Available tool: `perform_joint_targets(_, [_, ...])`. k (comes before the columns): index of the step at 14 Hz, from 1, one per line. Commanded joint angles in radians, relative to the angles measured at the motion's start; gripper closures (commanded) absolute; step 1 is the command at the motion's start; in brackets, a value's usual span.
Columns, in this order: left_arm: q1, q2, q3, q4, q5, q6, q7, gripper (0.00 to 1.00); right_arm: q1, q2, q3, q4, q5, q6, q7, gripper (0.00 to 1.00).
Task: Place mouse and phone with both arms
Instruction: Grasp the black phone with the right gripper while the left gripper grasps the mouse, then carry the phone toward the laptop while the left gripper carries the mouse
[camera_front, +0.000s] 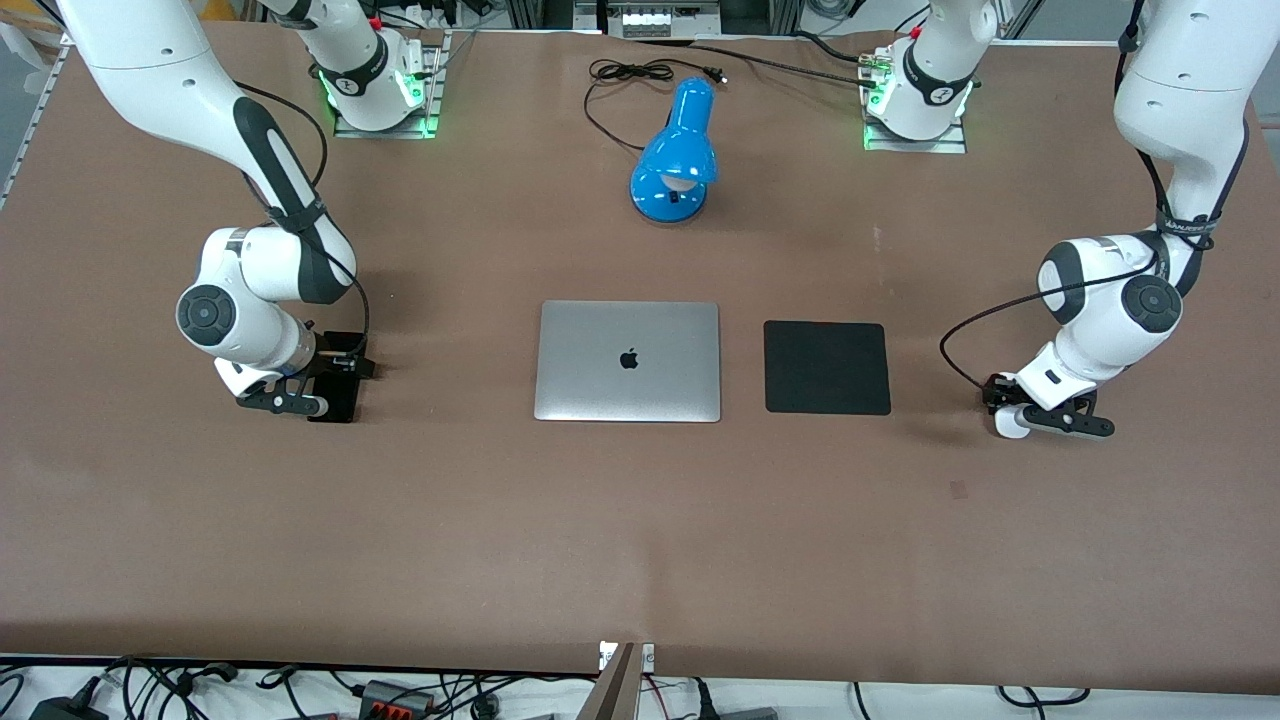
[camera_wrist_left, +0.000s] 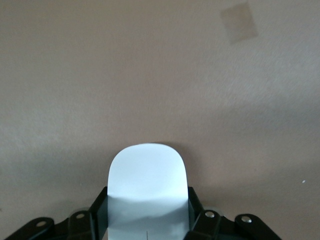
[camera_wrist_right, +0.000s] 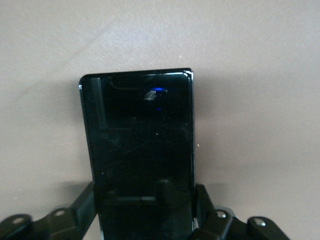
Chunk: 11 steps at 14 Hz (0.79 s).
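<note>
Two grasps under way, one at each end of the table (camera_front: 640, 520). Left gripper (camera_front: 1040, 418) low at the left arm's end, fingers closed against the sides of the mouse (camera_wrist_left: 147, 192), which sits between them with its rounded nose poking out over the brown cover. Right gripper (camera_front: 300, 398) low at the right arm's end, fingers closing on the long edges of the phone (camera_wrist_right: 142, 150), glossy face up, most of its length sticking out ahead of the pads.

Whether either item has left the surface: cannot tell from these views.

For a clean carry, best to lift straight up before any sideways travel (the phone is being gripped near one end, so likely to droop or pivot if swung fast). Slow and level with both. Glossy shell on the mouse, so probably slippery; firm squeeze, no jerks.

Likely targets, as a guess: black pad (camera_front: 827, 367) for the mouse, bare table beside the closed laptop (camera_front: 628, 361) for the phone.

No containers anywhere; blue lamp (camera_front: 675, 165) standing farther from the camera than the laptop.
</note>
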Motion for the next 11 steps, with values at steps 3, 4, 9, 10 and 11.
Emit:
perform_joint_targets(3, [-0.012,-0.113,-0.052,0.106,0.013,-0.282,0.001,0.66,0.143,0.012,0.030,0.051,0.012,0.015,0.033,0.84])
perform_joint_targets(4, [-0.012,-0.110,-0.067,0.187,0.012,-0.419,-0.003,0.66,0.190,0.012,0.039,0.071,0.012,0.015,0.072,0.85])
perform_joint_targets(9, [-0.033,-0.111,-0.254,0.335,0.015,-0.731,-0.309,0.66,0.316,0.050,0.045,0.126,0.012,0.015,0.251,0.85])
perform_joint_targets(10, [-0.039,-0.108,-0.274,0.329,0.015,-0.731,-0.356,0.66,0.330,0.058,0.047,0.130,0.012,0.015,0.280,0.85])
perform_joint_targets(11, [-0.061,-0.101,-0.289,0.326,0.015,-0.730,-0.409,0.66,0.342,0.067,0.047,0.136,0.012,0.017,0.293,0.85])
